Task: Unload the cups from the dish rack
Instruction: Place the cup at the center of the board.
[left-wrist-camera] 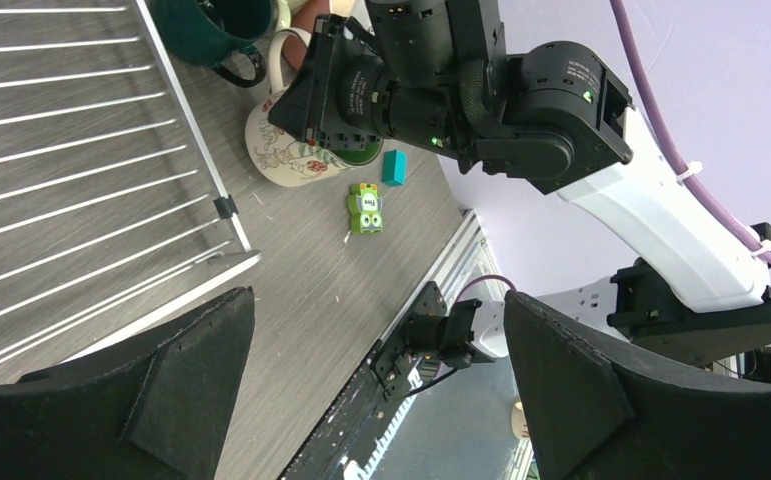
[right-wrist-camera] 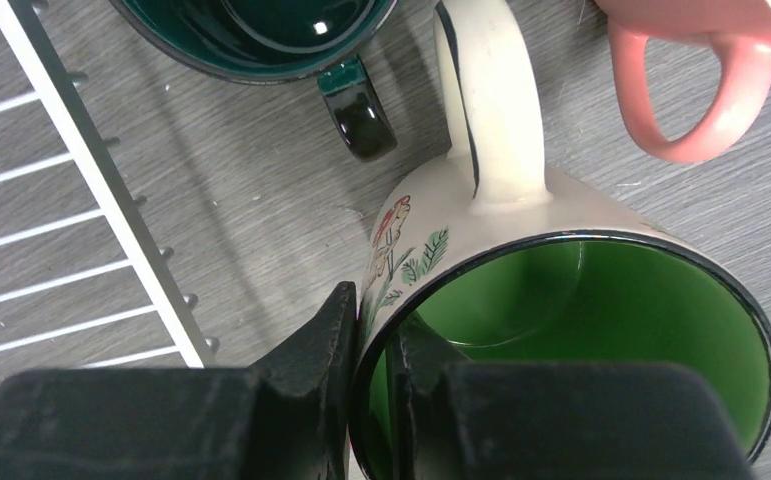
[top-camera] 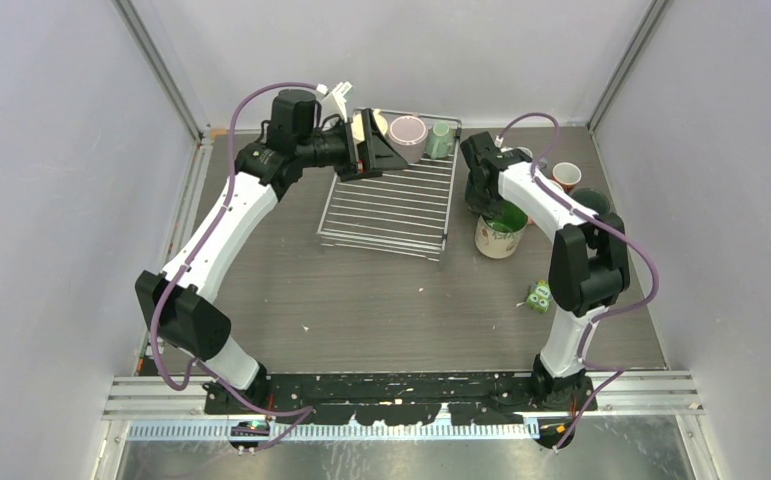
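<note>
Rim of cream mug (right-wrist-camera: pixel 411 240) clamped by right gripper (right-wrist-camera: pixel 369 345); mug upright on table (top-camera: pixel 361 310) just right of dish rack (top-camera: pixel 391 212). We note left gripper (left-wrist-camera: pixel 376 340) spread wide over rack's far end.

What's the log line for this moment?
right gripper: shut on mug rim | mug: beside rack | left gripper: open, over rack

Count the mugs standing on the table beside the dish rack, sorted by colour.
Dark teal mug: 1
Cream floral mug, green inside: 1
Salmon pink mug: 1
White-and-orange cup: 1
Dark green cup: 1
Total: at least 5 in view; the right arm could hide others.
</note>
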You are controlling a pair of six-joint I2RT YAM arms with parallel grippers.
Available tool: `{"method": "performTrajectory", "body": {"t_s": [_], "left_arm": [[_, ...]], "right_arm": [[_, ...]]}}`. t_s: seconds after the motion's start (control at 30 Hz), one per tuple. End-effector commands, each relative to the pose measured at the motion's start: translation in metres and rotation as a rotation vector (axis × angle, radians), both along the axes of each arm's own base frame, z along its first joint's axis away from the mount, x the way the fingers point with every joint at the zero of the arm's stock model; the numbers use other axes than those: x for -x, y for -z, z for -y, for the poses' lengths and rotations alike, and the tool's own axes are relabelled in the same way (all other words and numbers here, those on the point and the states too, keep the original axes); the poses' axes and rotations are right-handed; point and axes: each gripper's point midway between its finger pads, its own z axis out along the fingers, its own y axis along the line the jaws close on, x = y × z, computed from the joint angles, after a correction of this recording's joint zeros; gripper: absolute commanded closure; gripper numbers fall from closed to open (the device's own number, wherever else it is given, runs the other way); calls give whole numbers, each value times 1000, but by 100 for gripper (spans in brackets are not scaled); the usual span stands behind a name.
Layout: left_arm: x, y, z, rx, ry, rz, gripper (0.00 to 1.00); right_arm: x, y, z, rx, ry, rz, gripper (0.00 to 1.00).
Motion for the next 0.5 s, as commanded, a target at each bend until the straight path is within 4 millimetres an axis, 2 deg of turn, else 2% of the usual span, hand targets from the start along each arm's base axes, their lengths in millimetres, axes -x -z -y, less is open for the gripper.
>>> {"method": "performTrajectory", "body": {"t_s": [0.0,0.2,0.47], "left_arm": [[10,-22,-2,24,23,70,4],[9,-20,-1,23,28,66,4],[9,-15,-1,15,32,57,4]], "right_arm": [[-34,-38,7,44,80,166,99],[-44,-30,5,42,99,170,99],[-45,-14,-1,29,85,142,99]]}}
